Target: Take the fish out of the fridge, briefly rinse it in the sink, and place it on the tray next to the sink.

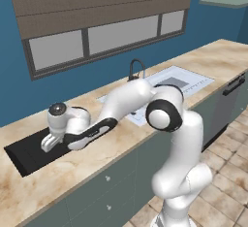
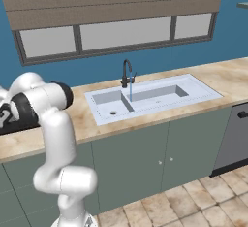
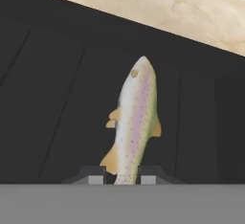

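Observation:
The fish [image 3: 135,117], pale silver with pink speckles and yellowish fins, lies over the black tray [image 3: 52,98], head pointing away from the hand. My gripper [image 3: 122,177] is open around the fish's tail, one dark fingertip [image 3: 95,176] on each side. In the left base view the gripper [image 1: 48,143] hangs low over the tray [image 1: 24,158], which sits on the counter left of the sink [image 1: 191,81]. The sink [image 2: 155,95] is pale with two basins. The fridge is out of view.
A thin stream of water runs from the black faucet [image 2: 126,73] into the sink. A marbled counter [image 1: 87,165] carries tray and sink, with a window and blue wall behind. A dark dishwasher [image 2: 236,134] stands at the right, and the floor is tiled.

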Controlling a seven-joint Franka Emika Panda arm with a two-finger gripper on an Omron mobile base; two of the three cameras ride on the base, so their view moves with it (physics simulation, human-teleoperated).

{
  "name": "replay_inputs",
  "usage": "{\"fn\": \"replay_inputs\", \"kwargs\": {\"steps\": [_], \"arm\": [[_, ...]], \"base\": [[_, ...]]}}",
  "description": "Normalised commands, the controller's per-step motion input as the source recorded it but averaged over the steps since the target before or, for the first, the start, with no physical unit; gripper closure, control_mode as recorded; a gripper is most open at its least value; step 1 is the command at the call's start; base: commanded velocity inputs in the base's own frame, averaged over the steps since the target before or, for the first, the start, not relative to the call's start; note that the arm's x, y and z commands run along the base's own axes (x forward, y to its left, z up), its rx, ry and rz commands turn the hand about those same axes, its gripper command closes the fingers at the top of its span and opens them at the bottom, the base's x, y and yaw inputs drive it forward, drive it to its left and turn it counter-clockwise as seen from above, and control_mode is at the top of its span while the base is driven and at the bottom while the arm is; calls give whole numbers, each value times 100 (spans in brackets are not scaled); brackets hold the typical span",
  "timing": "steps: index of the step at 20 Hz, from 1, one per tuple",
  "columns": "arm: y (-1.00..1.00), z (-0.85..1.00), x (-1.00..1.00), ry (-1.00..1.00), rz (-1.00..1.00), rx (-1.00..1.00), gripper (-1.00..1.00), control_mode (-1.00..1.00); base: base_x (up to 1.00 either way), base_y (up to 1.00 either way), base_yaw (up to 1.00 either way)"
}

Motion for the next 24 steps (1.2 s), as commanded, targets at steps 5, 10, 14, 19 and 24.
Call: {"fn": "replay_inputs", "kwargs": {"steps": [5,10,14,19,24], "arm": [[-12,-2,72,2,-4,3,-100,-100],[-12,38,4,1,0,11,-100,-100],[-42,100,-69,-24,0,13,-100,-100],[-76,100,-100,-34,-1,21,-100,-100],[-97,99,-100,-37,-2,25,-100,-100]], "base": [[0,0,0],[0,0,0],[0,0,0],[0,0,0],[0,0,0]]}}
